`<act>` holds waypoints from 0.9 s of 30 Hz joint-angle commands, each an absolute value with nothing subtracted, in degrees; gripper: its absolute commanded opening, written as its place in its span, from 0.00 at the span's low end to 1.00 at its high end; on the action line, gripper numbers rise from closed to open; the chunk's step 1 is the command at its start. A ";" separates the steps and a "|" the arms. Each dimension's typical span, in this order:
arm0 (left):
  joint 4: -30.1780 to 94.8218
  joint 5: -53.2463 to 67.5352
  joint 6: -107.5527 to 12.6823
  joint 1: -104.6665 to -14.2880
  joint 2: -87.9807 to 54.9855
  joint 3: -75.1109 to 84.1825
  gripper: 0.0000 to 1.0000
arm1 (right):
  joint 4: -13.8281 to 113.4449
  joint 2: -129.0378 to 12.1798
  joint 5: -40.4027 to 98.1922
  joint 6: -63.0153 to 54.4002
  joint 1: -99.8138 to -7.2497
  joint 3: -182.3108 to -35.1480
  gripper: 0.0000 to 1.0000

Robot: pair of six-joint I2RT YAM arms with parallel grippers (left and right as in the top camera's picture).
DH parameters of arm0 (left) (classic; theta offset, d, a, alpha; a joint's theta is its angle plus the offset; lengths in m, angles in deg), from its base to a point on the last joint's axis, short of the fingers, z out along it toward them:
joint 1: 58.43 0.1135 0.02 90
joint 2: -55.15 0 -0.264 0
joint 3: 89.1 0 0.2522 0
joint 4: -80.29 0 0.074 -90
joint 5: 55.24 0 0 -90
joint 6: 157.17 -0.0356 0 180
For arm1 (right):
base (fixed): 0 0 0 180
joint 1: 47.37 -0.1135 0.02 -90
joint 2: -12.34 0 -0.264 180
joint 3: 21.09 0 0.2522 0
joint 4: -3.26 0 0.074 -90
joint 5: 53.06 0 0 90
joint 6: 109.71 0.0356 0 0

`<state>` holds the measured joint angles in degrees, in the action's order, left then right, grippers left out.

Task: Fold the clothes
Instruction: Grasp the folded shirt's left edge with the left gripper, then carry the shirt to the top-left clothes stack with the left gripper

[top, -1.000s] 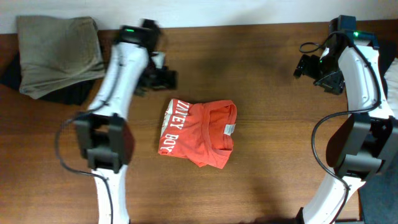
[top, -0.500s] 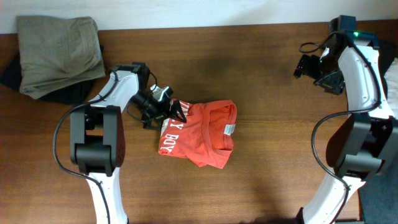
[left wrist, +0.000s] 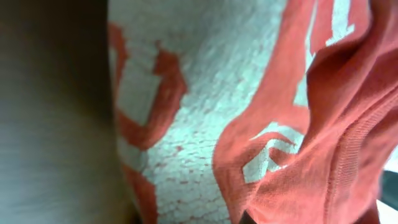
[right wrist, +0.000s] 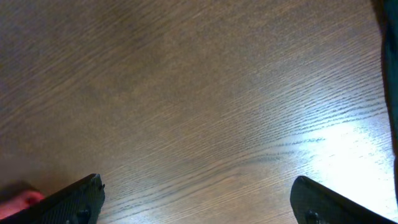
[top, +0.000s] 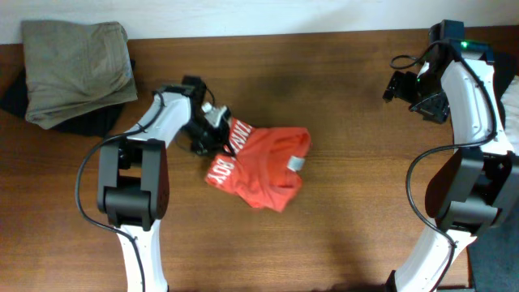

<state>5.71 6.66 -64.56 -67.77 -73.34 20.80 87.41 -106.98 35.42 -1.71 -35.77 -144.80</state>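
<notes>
A brown wooden table (top: 340, 227) seen from above, with a robot arm on each side. A red-orange T-shirt (top: 263, 170) lies crumpled a little left of the table's centre, partly folded on itself. Its left edge carries white lettering (top: 220, 162) and is lifted and tilted toward the left gripper (top: 220, 136).

The left gripper sits right at that raised edge and pinches the cloth. In the left wrist view the T-shirt (left wrist: 205, 112) fills most of the picture at very close range – white print on red-orange cotton, with a bunched ridge of fabric on the right. The fingers themselves are hidden there.

At the far left corner lies a folded khaki-olive garment (top: 77, 69), resting partly on a black garment (top: 89, 123) that shows at its near edge. Both are well apart from the T-shirt.

The right gripper (top: 397, 85) hangs over bare wood at the far right, well away from the T-shirt. Its fingers (right wrist: 81, 199) are spread wide – one shows in each lower corner of the right wrist view, with only wood grain between them.
</notes>
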 commanded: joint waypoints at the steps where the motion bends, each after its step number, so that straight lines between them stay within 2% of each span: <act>1: 6.59 23.71 -67.25 -63.75 -74.47 30.35 0.04 | 87.44 -107.03 35.73 -1.42 -35.66 -145.66 0.99; 4: 10.37 27.21 -73.24 -61.17 -74.47 35.53 0.04 | 87.44 -107.03 35.73 -1.42 -35.66 -145.66 0.99; 11: 27.55 35.49 -75.03 -54.96 -74.47 38.30 0.04 | 87.44 -107.03 35.73 -1.42 -35.66 -145.66 0.99; 16: 28.77 36.10 -74.29 -51.60 -74.47 46.41 0.04 | 87.44 -107.03 35.73 -1.42 -35.66 -145.66 0.99; 23: 27.15 35.62 -66.07 -49.63 -74.45 55.24 0.04 | 87.44 -107.03 35.73 -1.42 -35.66 -145.66 0.99; 27: 25.21 28.67 -64.76 -49.63 -74.36 61.93 0.04 | 87.44 -107.03 35.73 -1.42 -35.66 -145.66 0.99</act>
<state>24.99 34.71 -66.64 -49.65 -74.84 56.18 87.41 -106.98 35.42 -1.73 -35.77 -144.80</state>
